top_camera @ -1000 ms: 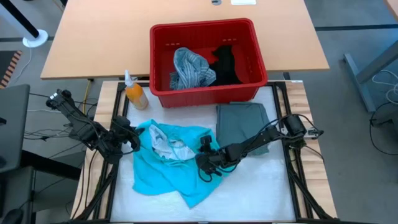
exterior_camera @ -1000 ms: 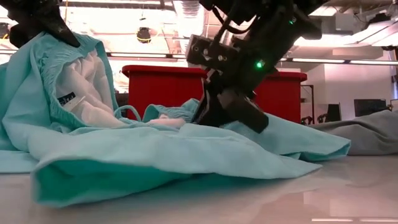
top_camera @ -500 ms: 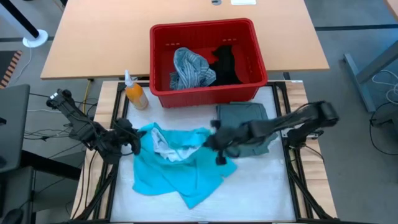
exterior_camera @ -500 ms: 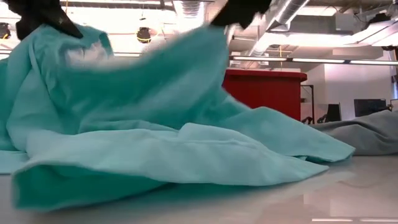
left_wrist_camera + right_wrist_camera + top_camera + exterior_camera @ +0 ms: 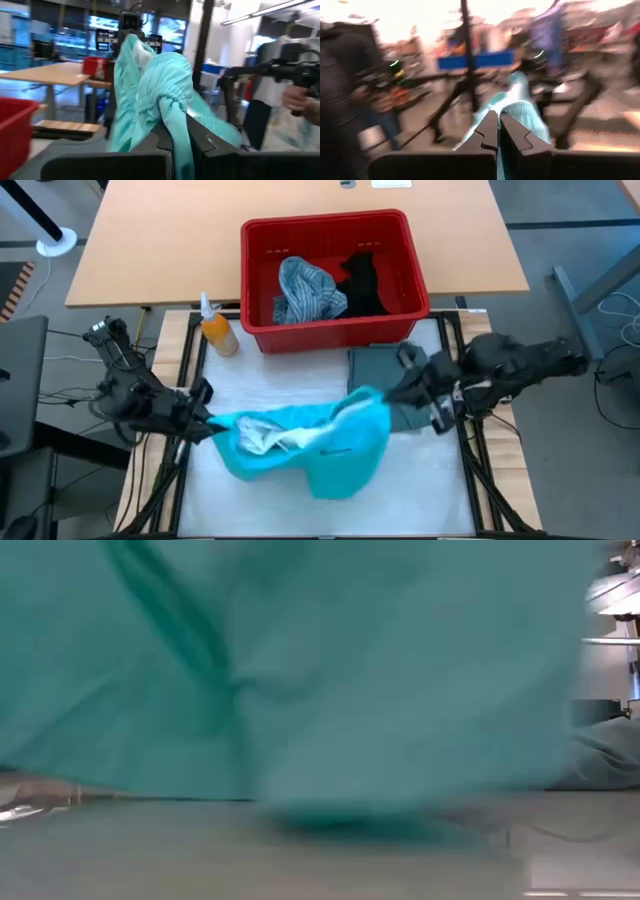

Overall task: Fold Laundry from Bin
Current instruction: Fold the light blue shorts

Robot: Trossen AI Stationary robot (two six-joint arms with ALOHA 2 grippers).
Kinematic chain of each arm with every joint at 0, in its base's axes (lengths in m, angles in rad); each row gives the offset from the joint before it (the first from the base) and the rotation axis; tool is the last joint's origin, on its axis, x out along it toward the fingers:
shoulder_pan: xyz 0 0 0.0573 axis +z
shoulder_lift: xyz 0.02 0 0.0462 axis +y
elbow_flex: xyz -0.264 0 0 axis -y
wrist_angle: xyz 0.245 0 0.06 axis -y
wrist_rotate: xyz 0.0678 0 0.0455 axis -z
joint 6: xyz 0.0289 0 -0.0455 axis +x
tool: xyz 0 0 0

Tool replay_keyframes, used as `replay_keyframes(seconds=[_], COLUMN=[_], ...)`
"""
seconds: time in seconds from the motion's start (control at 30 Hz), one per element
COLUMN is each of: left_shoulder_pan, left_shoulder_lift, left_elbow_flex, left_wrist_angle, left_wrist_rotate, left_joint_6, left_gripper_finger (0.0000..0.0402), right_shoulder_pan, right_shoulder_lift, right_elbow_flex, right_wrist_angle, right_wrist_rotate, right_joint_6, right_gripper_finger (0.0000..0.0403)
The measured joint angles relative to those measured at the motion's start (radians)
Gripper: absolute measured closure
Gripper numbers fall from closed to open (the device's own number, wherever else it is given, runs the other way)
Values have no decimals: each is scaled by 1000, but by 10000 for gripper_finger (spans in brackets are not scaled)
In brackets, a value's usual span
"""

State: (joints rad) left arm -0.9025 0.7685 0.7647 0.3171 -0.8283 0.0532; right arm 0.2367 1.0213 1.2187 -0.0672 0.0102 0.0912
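Observation:
The bright turquoise garment [image 5: 310,442] hangs stretched between my two grippers above the table and fills the low view [image 5: 300,670]. My left gripper [image 5: 205,423] is shut on its left end, my right gripper [image 5: 385,398] on its right end. A pale lining [image 5: 265,438] shows at its left part. The grey-green garment [image 5: 385,375] lies folded on the table under my right arm. The red bin [image 5: 330,275] stands at the far side with the blue-grey striped shirt [image 5: 305,290] and the black garment [image 5: 362,280] inside. My left gripper pinches a gathered, puckered edge of the turquoise garment [image 5: 167,107] between its two fingers [image 5: 200,142]; the cloth is bunched in several layers there. The garment runs from it toward my right gripper, raised off the table. My right gripper pinches a bunched part of the turquoise garment's right end [image 5: 517,110] between its two shut fingers [image 5: 487,132]. The cloth runs away from the fingers toward my left gripper. The rest of the garment sags below the line between the two grippers.
An orange bottle with a white nozzle [image 5: 217,330] stands left of the bin. The wooden table [image 5: 160,250] lies behind the bin. A person holding a controller shows in the left wrist view [image 5: 295,95] and another in the right wrist view [image 5: 350,90].
My right gripper has risen from the table and gone toward the table's right edge, holding the garment's right end. My left gripper has kept its hold. The turquoise garment has been lifted off the table and drawn out between the two grippers.

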Motion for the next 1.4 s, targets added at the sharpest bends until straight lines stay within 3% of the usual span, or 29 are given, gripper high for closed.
replay_keyframes(seconds=[0.17,0.3,0.43,0.57,0.73,0.83,1.03,1.23,1.4], left_shoulder_pan=[2,7,28,48,107,168,331,543,604], left_shoulder_lift=[11,41,95,157,203,247,314,353,452], left_elbow_flex=[0,-1,-1,-1,-1,-1,-1,-1,-1], left_wrist_angle=[-146,-407,-689,-828,-940,-942,-860,-673,-670], left_wrist_rotate=[-130,-153,-132,-100,59,165,306,668,738], left_joint_6=[-110,-396,-787,-953,-963,-858,-566,-478,-437], left_gripper_finger=[392,356,310,263,217,204,200,200,200], right_shoulder_pan=[-65,-91,-117,-139,-153,-139,-107,-90,-85], right_shoulder_lift=[6,63,112,175,259,312,386,409,399], right_elbow_flex=[6,-6,-65,-148,-176,-178,-177,-177,-177], right_wrist_angle=[-257,-489,-514,-447,-445,-468,-476,-470,-450], right_wrist_rotate=[60,31,-56,-128,-203,-220,-225,-237,-233], right_joint_6=[125,194,222,254,286,287,305,349,371], right_gripper_finger=[381,381,381,381,381,381,381,377,380])
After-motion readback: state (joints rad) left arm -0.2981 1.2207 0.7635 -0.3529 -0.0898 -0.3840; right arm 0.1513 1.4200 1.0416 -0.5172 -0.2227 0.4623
